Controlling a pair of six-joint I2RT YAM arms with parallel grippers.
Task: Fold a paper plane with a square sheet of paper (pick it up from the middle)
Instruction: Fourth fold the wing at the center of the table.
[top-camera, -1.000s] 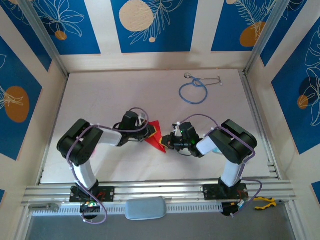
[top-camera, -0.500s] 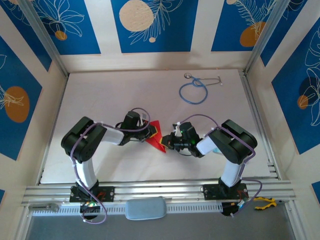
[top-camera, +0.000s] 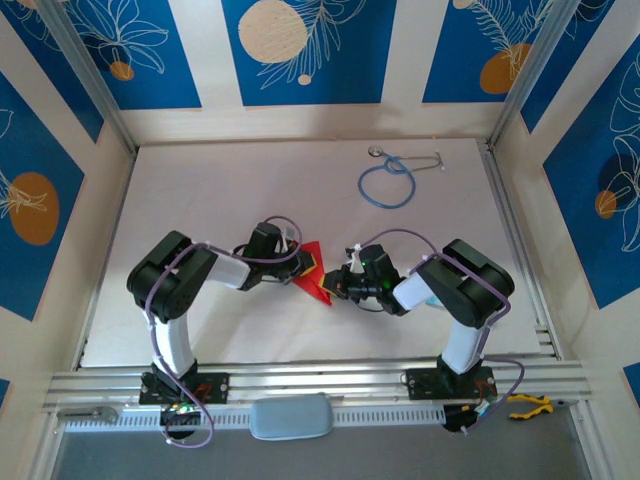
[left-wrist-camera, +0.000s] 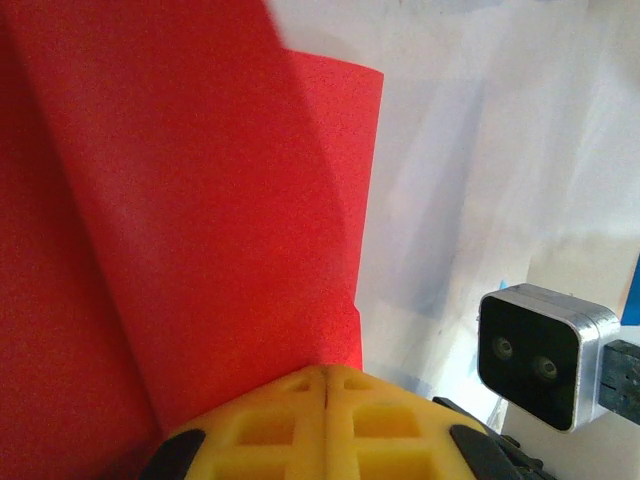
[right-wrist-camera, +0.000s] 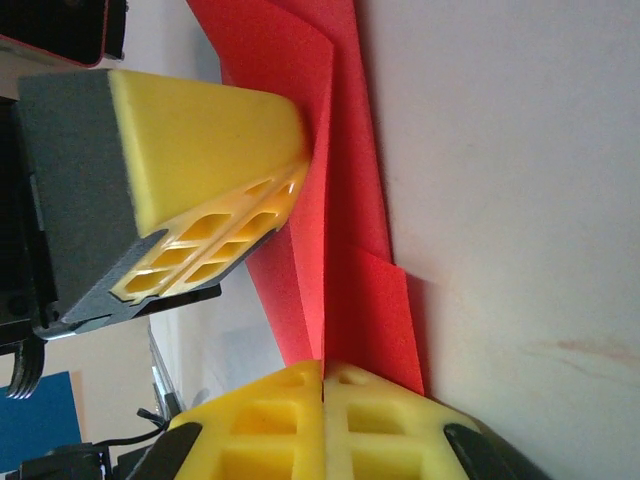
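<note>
Well, from the top camera I am counting one red sheet of paper (top-camera: 316, 285), already looking like a pointed wedge and sitting low over the surface (top-camera: 220, 200) between two hands, with one blue stethoscope (top-camera: 386, 185) lying well apart toward the far side. Through the left wrist camera, the left hand (left-wrist-camera: 325, 385) is showing its pads pressed together and pinching the sheet, whose overlapping layers are rising away from it with one long crease. Through the right wrist camera, the right hand (right-wrist-camera: 322, 385) is likewise pinching a folded edge between shut pads, while the left hand's yellow finger is pressing against the sheet from the other side. I am judging the folding as partway through: several flaps are in, and the slim dart with wings is not yet formed.
</note>
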